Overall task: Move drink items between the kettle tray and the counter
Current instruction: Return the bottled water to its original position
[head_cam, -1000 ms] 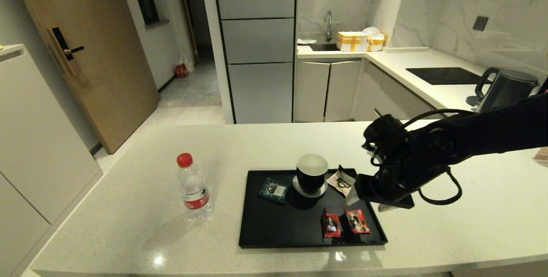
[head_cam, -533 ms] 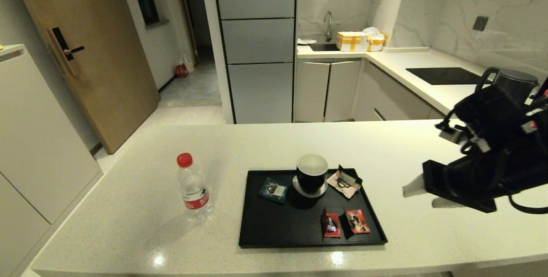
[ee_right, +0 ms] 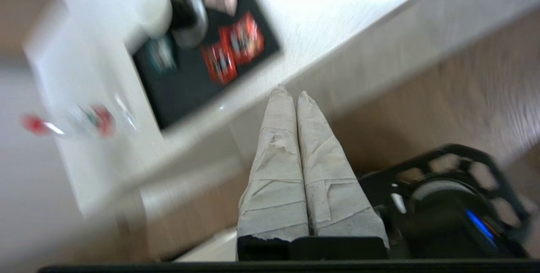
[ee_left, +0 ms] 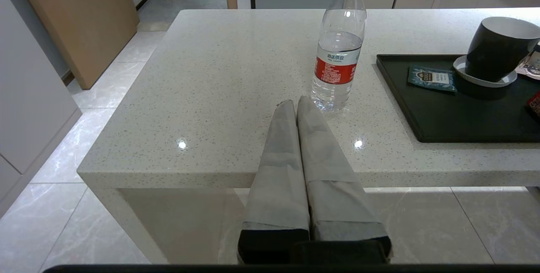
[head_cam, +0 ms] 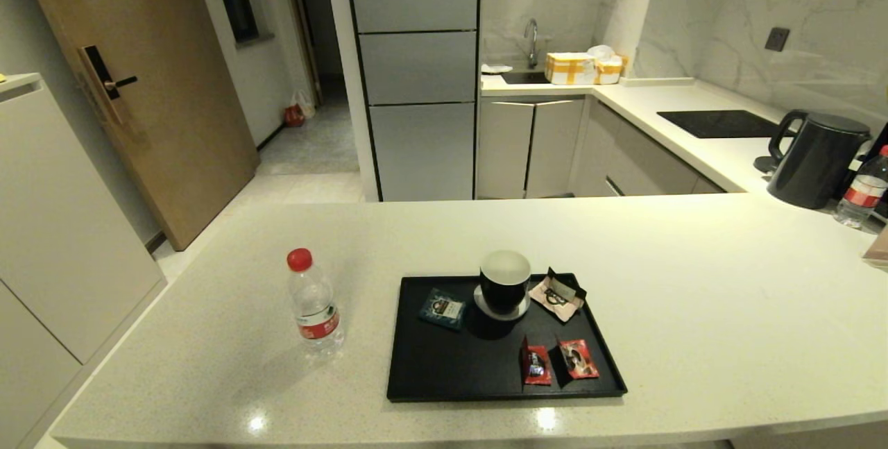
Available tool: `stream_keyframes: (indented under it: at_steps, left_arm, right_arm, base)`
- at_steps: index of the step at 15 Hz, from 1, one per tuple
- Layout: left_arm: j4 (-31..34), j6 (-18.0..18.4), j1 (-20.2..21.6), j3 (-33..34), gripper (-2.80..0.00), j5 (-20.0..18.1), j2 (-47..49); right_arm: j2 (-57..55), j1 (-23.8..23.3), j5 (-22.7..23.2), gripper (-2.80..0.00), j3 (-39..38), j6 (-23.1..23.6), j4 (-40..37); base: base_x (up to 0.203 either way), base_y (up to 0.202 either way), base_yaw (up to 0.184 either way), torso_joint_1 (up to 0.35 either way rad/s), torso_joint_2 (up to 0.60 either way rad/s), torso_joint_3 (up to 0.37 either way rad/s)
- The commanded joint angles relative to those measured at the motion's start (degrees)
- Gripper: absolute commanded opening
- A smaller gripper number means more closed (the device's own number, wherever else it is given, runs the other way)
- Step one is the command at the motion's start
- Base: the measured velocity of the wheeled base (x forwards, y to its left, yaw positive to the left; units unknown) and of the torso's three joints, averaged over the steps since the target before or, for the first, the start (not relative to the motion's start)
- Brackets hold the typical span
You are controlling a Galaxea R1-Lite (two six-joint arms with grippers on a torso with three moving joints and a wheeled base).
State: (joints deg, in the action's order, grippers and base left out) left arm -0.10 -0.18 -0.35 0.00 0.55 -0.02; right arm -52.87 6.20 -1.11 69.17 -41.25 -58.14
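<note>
A clear water bottle [head_cam: 313,303] with a red cap and label stands on the pale speckled counter [head_cam: 694,282], left of the black kettle tray [head_cam: 444,369]. Two red sachets [head_cam: 536,366] [head_cam: 578,357] lie side by side at the tray's front right. Neither arm shows in the head view. My left gripper [ee_left: 295,101] is shut and empty, level with the counter's front edge, just short of the bottle [ee_left: 339,49]. My right gripper [ee_right: 292,92] is also shut and empty. It hangs off the counter's front edge, away from the tray [ee_right: 185,91] and the red sachets [ee_right: 234,47].
On the tray also stand a black mug [head_cam: 505,282] on a coaster, a teal sachet [head_cam: 442,309] and a pale pink sachet [head_cam: 557,294]. A black kettle [head_cam: 818,157] and a second bottle [head_cam: 862,196] sit at the far right. A black hob panel [head_cam: 718,123] lies behind.
My right arm pulled back from the tray's right side, swung right and left the head view. Its fingers closed on nothing. The bottle, sachets and left arm stayed put.
</note>
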Motion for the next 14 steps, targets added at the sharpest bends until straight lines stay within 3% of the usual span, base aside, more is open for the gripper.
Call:
stream_keyframes:
  at_steps: [1,4,7,9,11,14]
  left_arm:
    - [0.0,0.0,0.0,0.1,-2.80,0.0,0.0]
    - [0.0,0.0,0.0,0.1,-2.80,0.1,0.0]
    - [0.0,0.0,0.0,0.1,-2.80,0.1,0.0]
    - [0.0,-0.1,0.0,0.1,-2.80,0.1,0.0]
    - [0.0,0.0,0.0,0.1,-2.80,0.1,0.0]
    - [0.0,0.0,0.0,0.1,-2.80,0.1,0.0]
  right_arm:
    - [16.3,-2.4,-4.5,-2.80,7.9,-0.1,-9.8]
    - [28.4,-3.4,-11.2,-2.80,8.8,5.9,-14.2]
    - [41.8,-4.5,-13.4,-2.80,-0.2,12.6,-13.5]
    - [51.2,-5.3,-14.7,-2.80,-8.9,17.9,-7.6]
    - [53.4,-5.9,-16.8,-2.80,-15.5,20.8,8.1]
    - [53.1,-6.1,-12.2,-2.80,-31.0,24.2,34.6]
  base:
    - [0.000,0.000,0.000,0.000,0.00,0.000]
    - [0.000,0.000,0.000,0.000,0.00,0.000]
    - [0.000,0.000,0.000,0.000,0.00,0.000]
    - [0.000,0.000,0.000,0.000,0.00,0.000]
    - [0.000,0.000,0.000,0.000,0.00,0.000]
    - [0.000,0.000,0.000,0.000,0.00,0.000]
